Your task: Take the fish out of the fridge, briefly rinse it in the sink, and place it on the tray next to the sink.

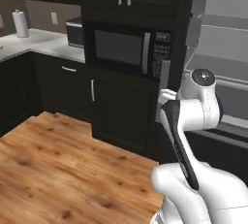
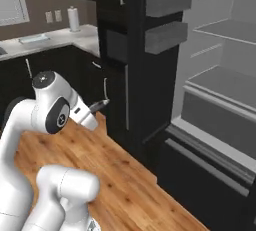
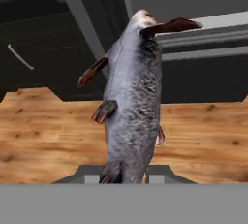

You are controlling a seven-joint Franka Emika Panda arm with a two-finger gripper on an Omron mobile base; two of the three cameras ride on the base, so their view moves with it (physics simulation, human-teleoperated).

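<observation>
A grey fish point(image 3: 133, 97) with reddish-brown fins stands up between the fingertips of my gripper point(image 3: 125, 173), which is shut on its tail end. In the right base view the fish point(image 2: 100, 105) pokes out of the white hand as a small dark tip, over the wooden floor and left of the fridge point(image 2: 220, 80). The fridge stands open, with a pale grey interior and grey shelves, and it also shows as the fridge point(image 1: 220, 43) at the right of the left base view. A pale tray point(image 2: 34, 38) lies on the far counter. A corner of the sink just shows at the left edge of the right base view.
A black microwave point(image 1: 126, 48) sits in dark cabinets left of the fridge. Two grey door bins point(image 2: 167, 17) jut out at head height. A paper towel roll point(image 2: 73, 19) stands on the light counter point(image 1: 48, 43). Open wooden floor point(image 1: 58, 169) stretches to the left.
</observation>
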